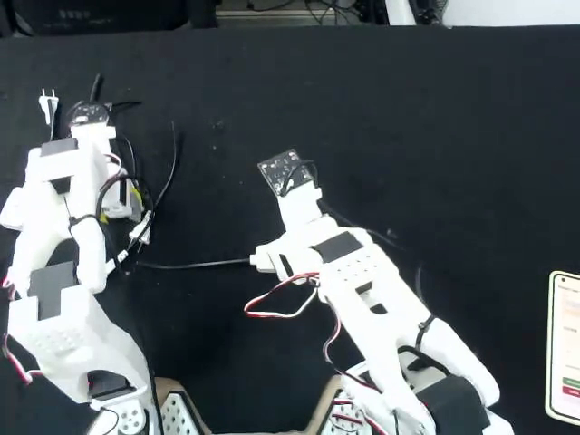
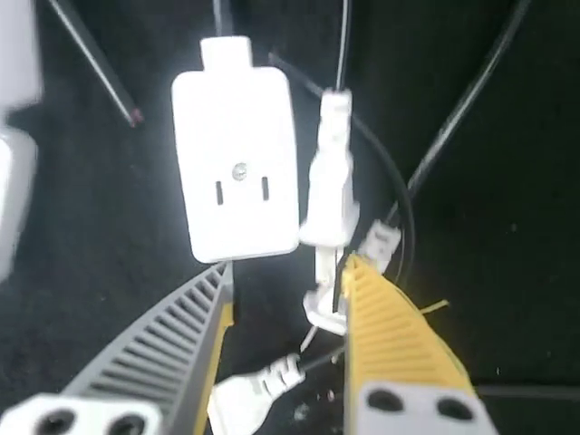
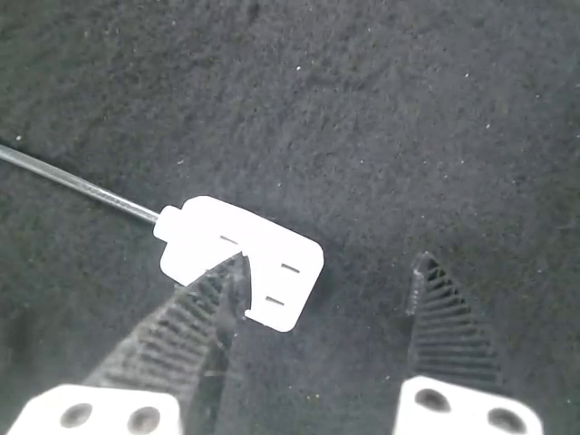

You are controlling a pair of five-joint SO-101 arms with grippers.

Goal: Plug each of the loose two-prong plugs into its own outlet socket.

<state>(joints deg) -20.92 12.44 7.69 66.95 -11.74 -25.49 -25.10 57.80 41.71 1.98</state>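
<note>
Ahead of the left jaws: a white outlet block (image 2: 237,163) lies flat on the black bench (image 2: 507,299), its two slots facing up. It sits just past the tips, nearer the grey finger (image 2: 172,340) than the yellow finger (image 2: 390,335).
Left jaws: released and spread wide, gripping nothing.
Long white plug (image 2: 331,186): just beside the outlet block on the yellow finger's side, lying lengthwise along it. Its broad end is almost at that finger's tip; I cannot tell whether they touch.
Second white plug (image 2: 258,390): deep in the gap between the two fingers, on a thin lead.
Black leads (image 2: 453,127): several fan out over the bench beyond the tips.
Right jaws: released and wide apart, nothing held.
Flat socket block (image 3: 245,258): white, slots up, lying at the tip of the near finger (image 3: 195,317), which overlaps its edge. The far finger (image 3: 444,317) is well apart from it, over bare bench.
Socket lead (image 3: 72,181): a thin cable running from the block's narrow end, away from the jaws.
Pronged plug (image 1: 47,102): on the bench beyond the left arm (image 1: 63,217), off to its outer side, prongs pointing away from the arm.
Right arm (image 1: 362,290): stretched toward the middle of the bench.
Pale card (image 1: 566,344): at the bench edge, well apart from both arms.
</note>
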